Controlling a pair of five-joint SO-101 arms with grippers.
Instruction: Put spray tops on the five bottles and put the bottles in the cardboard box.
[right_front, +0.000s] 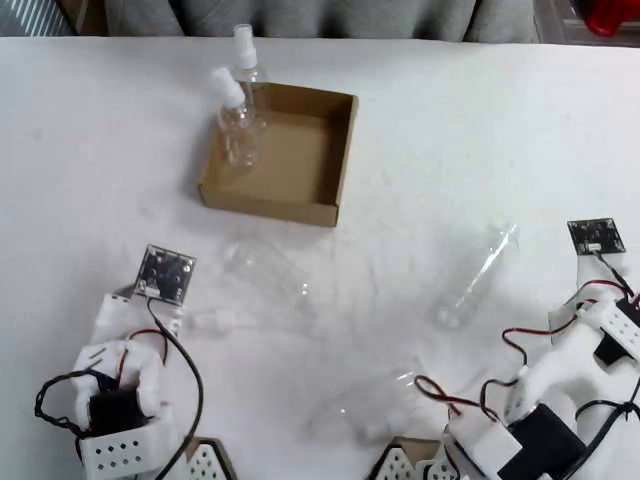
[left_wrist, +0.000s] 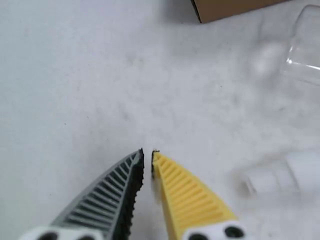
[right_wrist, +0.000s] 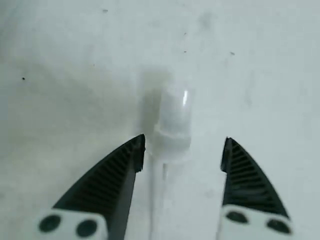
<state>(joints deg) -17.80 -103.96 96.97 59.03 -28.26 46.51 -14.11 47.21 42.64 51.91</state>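
The cardboard box (right_front: 300, 170) sits at mid-table towards the back. One clear bottle with a white spray top (right_front: 238, 120) stands inside it. A second topped bottle (right_front: 247, 60) stands at the box's far corner; I cannot tell if it is inside. Three clear bottles without tops lie on the table (right_front: 265, 270) (right_front: 475, 275) (right_front: 370, 405). A loose spray top (right_front: 215, 320) (left_wrist: 285, 175) lies beside my left gripper (left_wrist: 147, 152), which is shut and empty. My right gripper (right_wrist: 184, 145) is open, with another white spray top (right_wrist: 172, 120) between its fingers, untouched.
The left arm (right_front: 120, 390) is at the near left and the right arm (right_front: 580, 370) at the near right, with red and black cables. A box corner (left_wrist: 225, 7) and a bottle base (left_wrist: 305, 45) show ahead of the left gripper. White table surface all around.
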